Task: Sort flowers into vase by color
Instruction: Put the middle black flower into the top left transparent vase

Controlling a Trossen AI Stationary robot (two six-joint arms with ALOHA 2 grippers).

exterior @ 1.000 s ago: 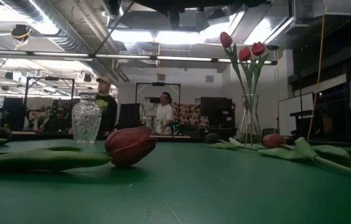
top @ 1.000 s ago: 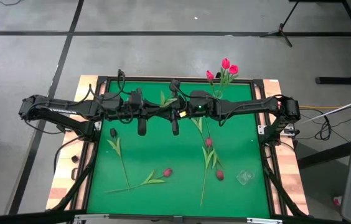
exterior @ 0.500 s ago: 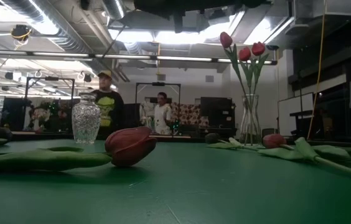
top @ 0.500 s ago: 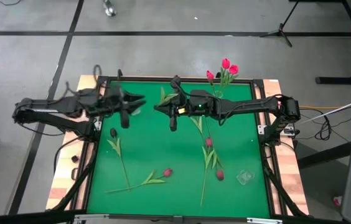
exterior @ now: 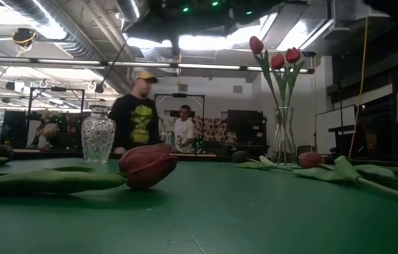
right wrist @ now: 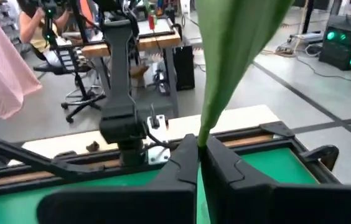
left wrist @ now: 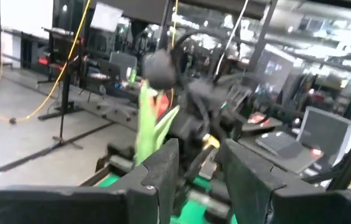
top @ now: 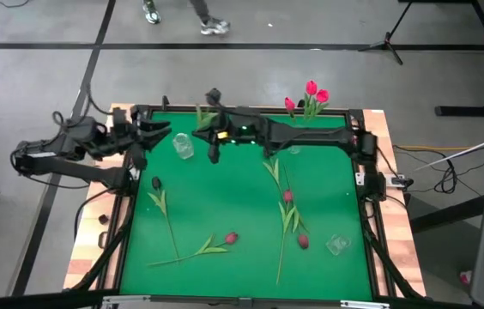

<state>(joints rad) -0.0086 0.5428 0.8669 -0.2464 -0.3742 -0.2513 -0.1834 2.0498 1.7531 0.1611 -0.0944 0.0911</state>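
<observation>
While person (exterior: 135,113) passes behind, cut-glass vase (exterior: 98,136) stands past maroon tulip (exterior: 147,165).

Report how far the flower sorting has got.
Done: three pink tulips stand in the tall vase. In hand: the right claw is shut on a green stem near the cut-glass vase; the left claw is open and empty. Left: five tulips on the mat.

Matt green felt-like tabletop (top: 225,197) with pale wood border; faceted clear glass vase (exterior: 98,135); smooth, slightly glossy maroon flower bud (exterior: 147,166).
</observation>
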